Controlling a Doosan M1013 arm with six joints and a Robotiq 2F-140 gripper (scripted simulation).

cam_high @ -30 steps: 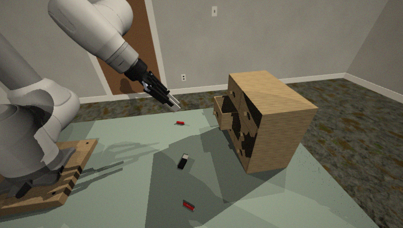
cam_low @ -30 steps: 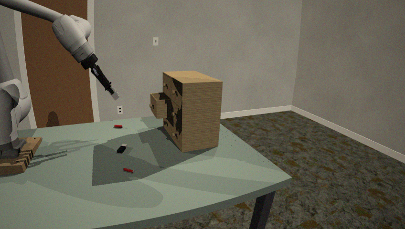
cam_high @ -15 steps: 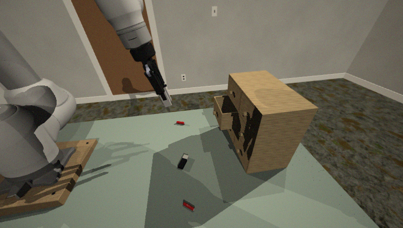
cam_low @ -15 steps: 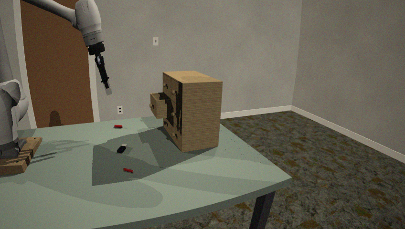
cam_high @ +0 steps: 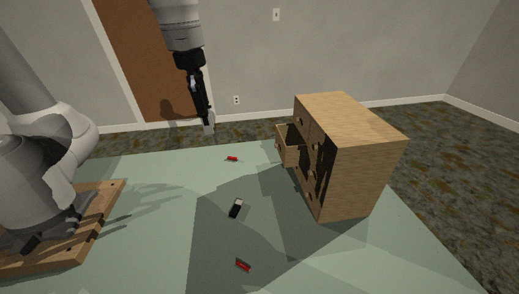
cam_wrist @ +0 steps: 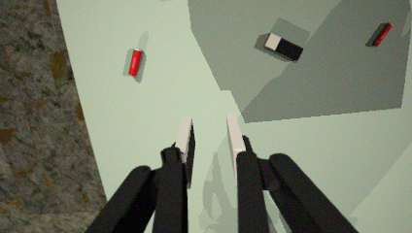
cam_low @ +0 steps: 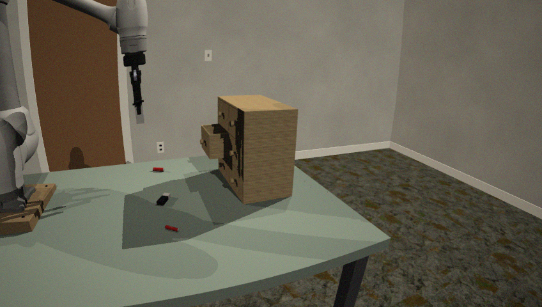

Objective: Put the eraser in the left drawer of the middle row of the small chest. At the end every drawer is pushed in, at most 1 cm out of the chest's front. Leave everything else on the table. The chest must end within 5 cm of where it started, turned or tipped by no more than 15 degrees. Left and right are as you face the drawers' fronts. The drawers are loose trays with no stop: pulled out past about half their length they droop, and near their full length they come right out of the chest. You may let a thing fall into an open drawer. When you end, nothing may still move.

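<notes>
The eraser (cam_high: 235,207) is a small black block with a white end, lying flat on the green table in front of the chest; it also shows in the exterior view (cam_low: 163,198) and at the top of the wrist view (cam_wrist: 284,47). The wooden chest (cam_high: 342,152) (cam_low: 258,148) stands on the table. One drawer (cam_high: 289,145) (cam_low: 211,141) on its left side, below the top row, is pulled partly out. My gripper (cam_high: 208,127) (cam_low: 139,112) hangs high above the table's far edge, pointing down. Its fingers stand narrow with nothing between them.
A red cylinder (cam_high: 232,158) (cam_wrist: 135,61) lies near the far table edge, below the gripper. A second red piece (cam_high: 242,264) (cam_low: 171,228) lies nearer the front. The arm's wooden base plate (cam_high: 54,225) is at the left.
</notes>
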